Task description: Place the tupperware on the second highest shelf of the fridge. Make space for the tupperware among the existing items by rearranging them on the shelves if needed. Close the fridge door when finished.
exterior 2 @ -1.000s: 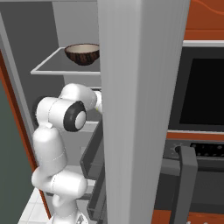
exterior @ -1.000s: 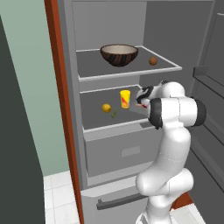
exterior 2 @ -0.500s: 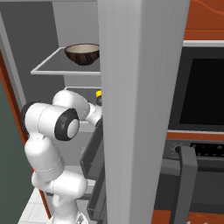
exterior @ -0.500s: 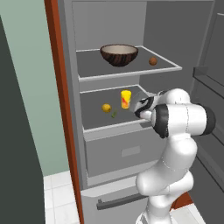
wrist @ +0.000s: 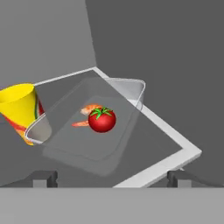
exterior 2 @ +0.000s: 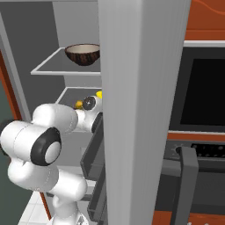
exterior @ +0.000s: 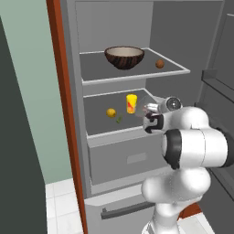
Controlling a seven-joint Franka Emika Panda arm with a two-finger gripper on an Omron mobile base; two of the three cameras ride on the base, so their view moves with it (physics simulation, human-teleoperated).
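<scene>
So the tall silver-grey fridge (exterior: pixel 137 151) is standing open, and the small shallow see-through tupperware tray (wrist: pixel 89 127) with a red tomato (wrist: pixel 102 120) and an orange shrimp (wrist: pixel 89 108) in it sits on the lower of the two dark grey pale-rimmed shelves (exterior: pixel 98 116), near its front right corner. The robot's hand (wrist: pixel 111 177) is spread wide and released, just in front of the tray, fingertips (wrist: pixel 43 178) on either side and not gripping it. A yellow-orange glass (exterior: pixel 131 103) stands right beside the tray. Further left on that shelf there's a small orange-yellow fruit (exterior: pixel 111 112) and a tiny green bit (exterior: pixel 119 119). Up on the higher shelf (exterior: pixel 132 73) are a dark brown ribbed bowl (exterior: pixel 124 56) and a small brown ball (exterior: pixel 159 64), well apart.
</scene>
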